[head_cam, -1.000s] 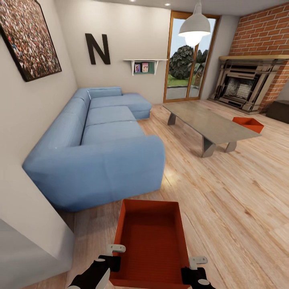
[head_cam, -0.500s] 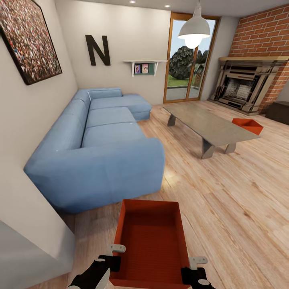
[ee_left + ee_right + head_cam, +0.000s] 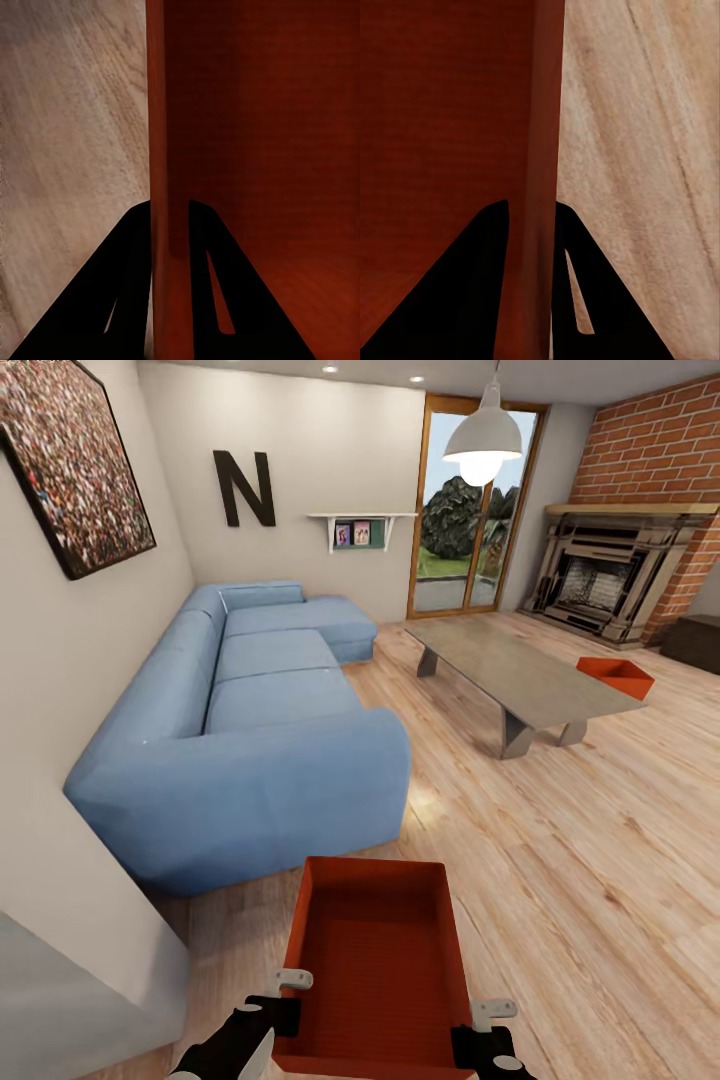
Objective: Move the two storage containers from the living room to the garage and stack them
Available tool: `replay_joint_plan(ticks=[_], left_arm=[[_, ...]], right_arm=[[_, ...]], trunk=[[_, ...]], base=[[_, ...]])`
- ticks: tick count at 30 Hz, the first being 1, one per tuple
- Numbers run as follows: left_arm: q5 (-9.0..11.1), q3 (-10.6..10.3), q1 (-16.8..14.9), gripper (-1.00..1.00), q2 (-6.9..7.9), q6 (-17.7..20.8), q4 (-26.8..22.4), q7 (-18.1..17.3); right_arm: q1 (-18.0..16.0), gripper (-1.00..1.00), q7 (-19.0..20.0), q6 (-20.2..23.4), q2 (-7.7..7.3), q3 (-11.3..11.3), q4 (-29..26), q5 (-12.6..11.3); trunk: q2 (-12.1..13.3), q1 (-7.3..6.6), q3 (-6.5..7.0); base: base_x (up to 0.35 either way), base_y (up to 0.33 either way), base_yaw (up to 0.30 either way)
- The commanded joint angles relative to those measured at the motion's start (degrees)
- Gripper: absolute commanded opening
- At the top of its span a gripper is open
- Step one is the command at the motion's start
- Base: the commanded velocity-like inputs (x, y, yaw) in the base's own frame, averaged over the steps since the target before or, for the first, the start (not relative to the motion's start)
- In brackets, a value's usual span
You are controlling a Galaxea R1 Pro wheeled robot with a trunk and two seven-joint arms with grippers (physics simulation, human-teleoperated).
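- Wood-plank floor (image 3: 560, 860) of the living room lies under everything; blue sofa (image 3: 250, 740) ahead-left of the jaws.
- Grey bench (image 3: 520, 675) far ahead-right.
- Orange-red container (image 3: 378, 950) between both grippers: left gripper (image 3: 169, 217) jaws clamp its left wall, right gripper (image 3: 532, 217) jaws clamp its right wall.
- Second container (image 3: 618, 675) on the floor beyond the bench.

Floor (image 3: 560, 880): light wood planks. Directly on it: blue sectional sofa (image 3: 260, 750) along L wall, grey low bench (image 3: 520, 675) at ctr, orange-red container (image 3: 617, 676) just beyond bench, dark chest (image 3: 695, 640) nr fireplace.
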Motion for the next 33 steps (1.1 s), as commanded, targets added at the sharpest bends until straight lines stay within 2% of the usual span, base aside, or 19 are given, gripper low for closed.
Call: replay_joint_plan(ticks=[1, 33], left_arm=[[-0.6, 0.1, 0.0, -1.00, -0.01, 0.4, 0.1, 0.5], [-0.6, 0.1, 0.0, -1.00, -0.01, 0.4, 0.1, 0.5]], right_arm=[[-0.1, -1.00, -0.2, -0.4, 0.00, -1.0, -0.1, 0.5], [-0.1, -1.00, -0.3, -0.5, 0.00, -1.0, -0.1, 0.5]], trunk=[[0.4, -0.23, 0.14], [13.2, -7.26, 5.89]], base=[[0.000, 0.000, 0.000], [0.000, 0.000, 0.000]])
